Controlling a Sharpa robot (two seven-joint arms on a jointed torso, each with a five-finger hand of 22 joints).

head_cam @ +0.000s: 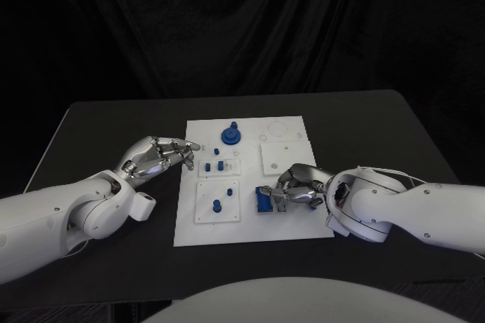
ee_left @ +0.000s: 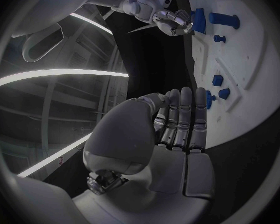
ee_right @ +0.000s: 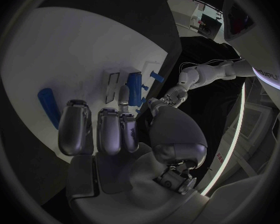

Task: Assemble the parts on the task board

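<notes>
Reaching in from the left edge of the head view, the left arm (head_cam: 61, 211) ends in the left hand (head_cam: 157, 157), which sits at the task board's (head_cam: 242, 221) left rim, at about nine o'clock from the board's middle. Its fingers are curled in close together and I see nothing between them; the left wrist view shows the same hand (ee_left: 171, 129) with fingers side by side and bent, empty, just short of the white plate.

On the black desk (head_cam: 111, 120) the task board lies in the middle. At its twelve o'clock end stands a round blue gear-like part (head_cam: 231, 134). Below that, a raised white square carries two small blue pegs (head_cam: 215, 167), with a third just above it. Toward six o'clock another white square holds two more blue pieces (head_cam: 222, 199), one upright near its middle. At about two o'clock on the board sits a bare white square tile (head_cam: 282, 157), with faint ring outlines (head_cam: 276, 129) above it.

The right hand (head_cam: 295, 188) rests over the board's right side, at about four o'clock from its middle, fingers bent, with a flat blue block (head_cam: 265, 200) that stands just beyond them; the hand is empty, so the block is not held. In the right wrist view the block (ee_right: 135, 88) shows just beyond the right hand's fingertips (ee_right: 125, 95), with a long blue peg (ee_right: 49, 106) lying apart on the plate.
</notes>
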